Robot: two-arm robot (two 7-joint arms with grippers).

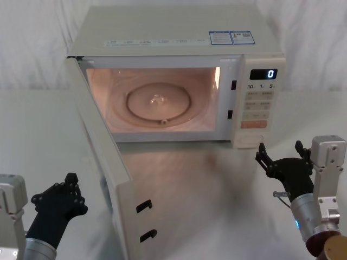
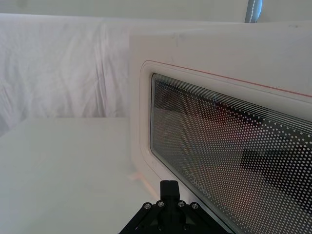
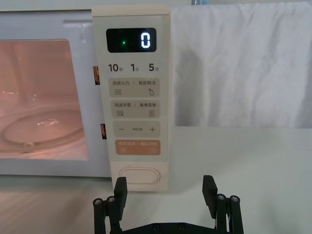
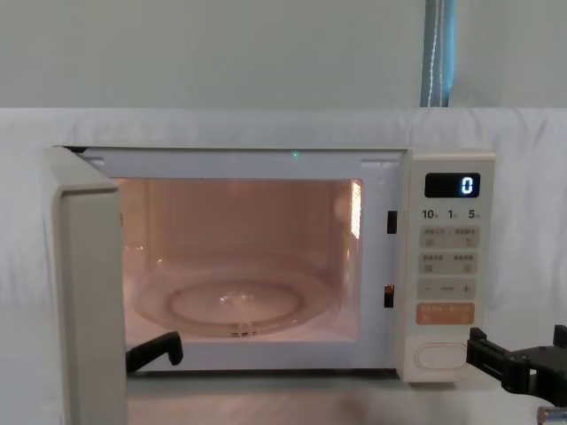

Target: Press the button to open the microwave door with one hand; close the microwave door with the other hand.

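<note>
1. Right tool [image 1: 281, 150]: released, prongs spread wide, hovering above the tabletop [image 1: 217, 216], just in front of the button [image 1: 252, 140] and apart from it.
2. Seen from the right wrist: button [image 3: 139, 176] straight ahead between the spread prongs, below the orange key [image 3: 138, 146]; display [image 3: 131, 40] reading 0.
3. Left tool [image 1: 57, 203]: low, near the outer face of the microwave door [image 1: 103, 162], not touching; open or clenched cannot be told.
4. Door swung wide open, lit cavity and glass turntable [image 1: 159, 104] exposed in the head and chest views.
5. Given by the left wrist alone: the door's outer face, with dotted window [image 2: 234, 151] just beyond the tool.
</note>
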